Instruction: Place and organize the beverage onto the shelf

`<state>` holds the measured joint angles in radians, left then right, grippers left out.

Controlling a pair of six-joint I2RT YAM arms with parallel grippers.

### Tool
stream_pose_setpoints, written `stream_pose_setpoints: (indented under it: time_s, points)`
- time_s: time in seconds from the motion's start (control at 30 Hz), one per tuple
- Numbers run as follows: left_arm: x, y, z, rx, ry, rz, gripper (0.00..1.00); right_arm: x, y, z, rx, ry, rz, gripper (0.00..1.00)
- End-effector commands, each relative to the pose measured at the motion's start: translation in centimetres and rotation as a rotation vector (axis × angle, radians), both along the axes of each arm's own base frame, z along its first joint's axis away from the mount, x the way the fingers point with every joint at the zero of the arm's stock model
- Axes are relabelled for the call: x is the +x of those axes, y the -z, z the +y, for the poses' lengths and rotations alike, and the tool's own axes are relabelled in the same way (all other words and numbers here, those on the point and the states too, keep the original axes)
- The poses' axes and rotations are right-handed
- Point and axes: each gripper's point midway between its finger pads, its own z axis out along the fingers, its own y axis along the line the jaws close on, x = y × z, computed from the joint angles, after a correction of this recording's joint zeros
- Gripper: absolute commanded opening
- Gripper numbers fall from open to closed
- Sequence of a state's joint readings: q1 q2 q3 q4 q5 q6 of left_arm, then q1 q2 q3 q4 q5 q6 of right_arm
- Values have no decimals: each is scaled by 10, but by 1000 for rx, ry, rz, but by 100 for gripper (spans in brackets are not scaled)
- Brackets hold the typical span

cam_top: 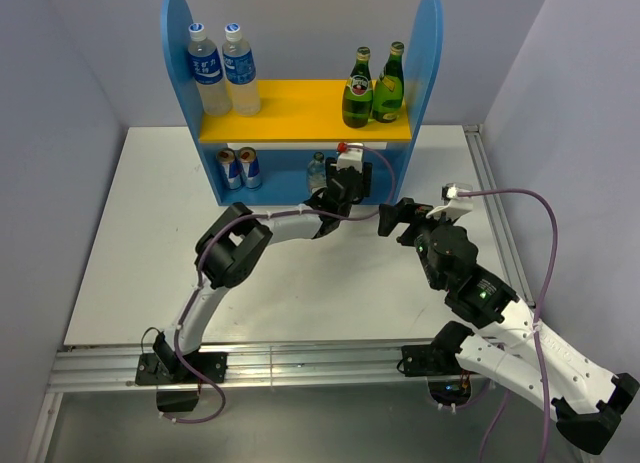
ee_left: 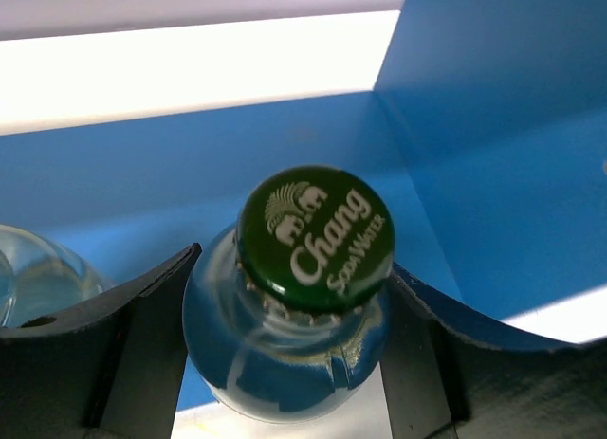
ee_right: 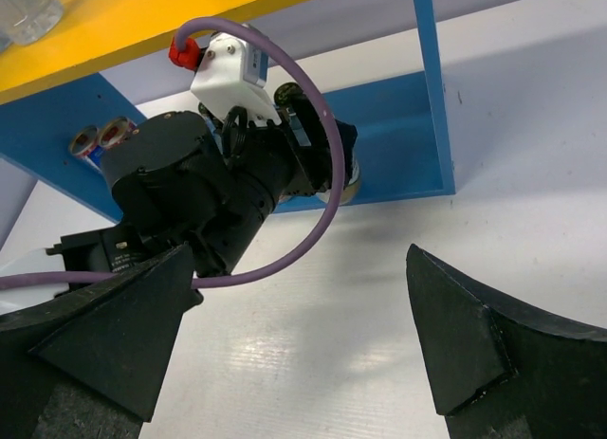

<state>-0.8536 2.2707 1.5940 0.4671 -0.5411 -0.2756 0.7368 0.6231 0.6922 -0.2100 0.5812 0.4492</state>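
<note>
The shelf point(cam_top: 300, 108) stands at the back of the table. My left gripper point(cam_top: 345, 188) reaches into its lower level and is shut on a clear glass soda water bottle with a green cap point(ee_left: 313, 235), which stands upright between both fingers point(ee_left: 142, 325) near the right side panel point(ee_left: 493, 126). A second clear bottle point(ee_left: 33, 278) stands just to its left and also shows in the top view point(cam_top: 318, 168). My right gripper point(cam_top: 392, 219) is open and empty over the table in front of the shelf; the right wrist view shows its wide gap point(ee_right: 296, 268).
Two water bottles point(cam_top: 222, 68) stand on the left of the upper board and two green bottles point(cam_top: 373, 83) on the right. Two cans point(cam_top: 239, 168) stand at the lower left. My left arm's purple cable point(ee_right: 322, 155) loops in front of the right gripper.
</note>
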Motion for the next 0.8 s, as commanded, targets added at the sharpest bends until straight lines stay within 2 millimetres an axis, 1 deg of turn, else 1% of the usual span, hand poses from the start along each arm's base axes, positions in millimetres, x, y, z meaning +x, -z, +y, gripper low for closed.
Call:
stream_pose_setpoints:
  time_s: [0.0,0.03,0.13,0.17,0.23,0.33,0.37,0.4,0.43,0.47,0.53,0.57,0.63,0.67,0.7,0.77]
  points:
    - [23,-70,0,-166,-90,-154,1,1,-3,0,22,1,-18,100]
    - [24,-74,0,-173,-96,-162,1,1,-3,0,20,1,-16,100]
    - [27,-73,0,-173,-106,-173,4,1,-3,1,20,-2,-15,100]
    - [29,-68,-1,-163,-109,-168,5,1,-3,1,19,0,-15,100]
    - [31,-69,-3,-159,-116,-170,5,0,-3,0,22,2,-16,100]
    - [33,-64,1,-154,-131,-167,9,0,-3,0,23,-1,-17,100]
    - [33,-64,1,-156,-130,-170,14,0,-2,1,22,-2,-16,100]
    - [33,-64,1,-157,-128,-171,30,0,-2,1,20,-2,-13,100]
    - [32,-62,0,-152,-118,-169,35,0,-2,1,21,-2,-15,100]
    - [32,-63,0,-151,-114,-171,50,0,-3,1,23,-2,-17,100]
    - [31,-61,-1,-149,-105,-163,65,0,-3,0,21,0,-16,100]
    - [30,-61,-3,-148,-96,-163,79,0,-4,0,24,-2,-18,100]
    - [27,-61,-2,-145,-87,-158,87,0,-2,1,20,-3,-15,100]
    - [25,-66,-3,-152,-84,-165,93,0,-2,0,22,0,-16,100]
    - [24,-64,-2,-148,-80,-162,94,0,-2,0,21,0,-15,100]
    - [19,-68,-3,-144,-75,-170,98,0,-2,0,25,0,-15,100]
